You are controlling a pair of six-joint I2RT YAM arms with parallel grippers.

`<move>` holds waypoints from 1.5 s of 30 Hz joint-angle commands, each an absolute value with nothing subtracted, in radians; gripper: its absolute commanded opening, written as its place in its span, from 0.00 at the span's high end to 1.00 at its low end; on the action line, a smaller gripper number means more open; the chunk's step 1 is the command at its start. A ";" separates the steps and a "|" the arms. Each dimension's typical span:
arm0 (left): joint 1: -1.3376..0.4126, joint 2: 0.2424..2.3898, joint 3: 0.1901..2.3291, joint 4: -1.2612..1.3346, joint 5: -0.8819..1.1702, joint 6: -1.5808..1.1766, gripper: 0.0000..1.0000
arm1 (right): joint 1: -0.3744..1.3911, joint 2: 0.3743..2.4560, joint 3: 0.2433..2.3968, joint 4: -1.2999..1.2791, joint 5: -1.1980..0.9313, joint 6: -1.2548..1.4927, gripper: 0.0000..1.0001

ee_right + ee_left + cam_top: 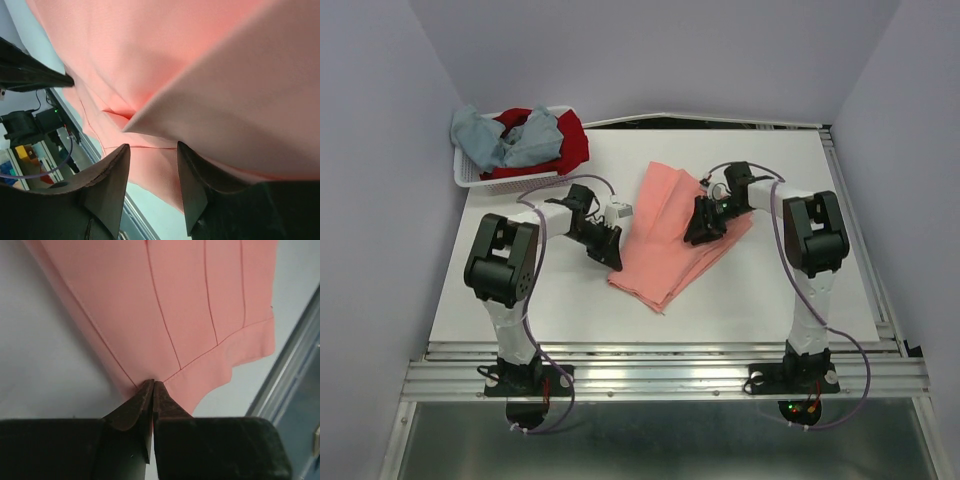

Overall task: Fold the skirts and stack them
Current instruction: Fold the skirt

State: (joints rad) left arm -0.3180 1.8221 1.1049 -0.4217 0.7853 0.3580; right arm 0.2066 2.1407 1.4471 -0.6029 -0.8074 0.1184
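The salmon-pink pleated skirt (670,215) lies folded in a long slanted strip across the middle of the table. My left gripper (613,258) is at its near-left edge. In the left wrist view the jaws (152,382) are pressed together on the hem of that skirt (190,300). My right gripper (703,232) rests over the strip's right side. Its fingers (152,146) stand apart, and a raised fold of the pink cloth (165,55) stands just beyond the right finger. The dusty blue-grey skirt (485,140) and the dark red skirt (570,145) lie bunched in the basket.
The white mesh basket (470,180) sits at the table's far-left corner. A metal rail (660,365) runs along the near edge between the two arm bases. Walls close in the table on the left, back and right.
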 commanded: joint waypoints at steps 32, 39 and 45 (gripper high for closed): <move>-0.941 1.153 0.562 0.165 -0.145 0.907 0.11 | 0.339 2.005 1.714 -0.743 -0.731 -0.095 0.30; -1.064 1.319 0.508 0.411 -0.281 0.919 0.11 | 0.383 2.034 1.560 -0.608 -0.787 -0.028 0.33; -1.114 1.456 0.508 0.475 -0.301 0.937 0.11 | 0.393 2.143 1.509 -0.577 -0.761 -0.038 0.39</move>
State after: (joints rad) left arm -1.0954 1.4178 0.5217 0.3592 -0.2478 0.9054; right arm 0.3828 2.0975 1.5337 -0.6434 -0.7597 -0.0441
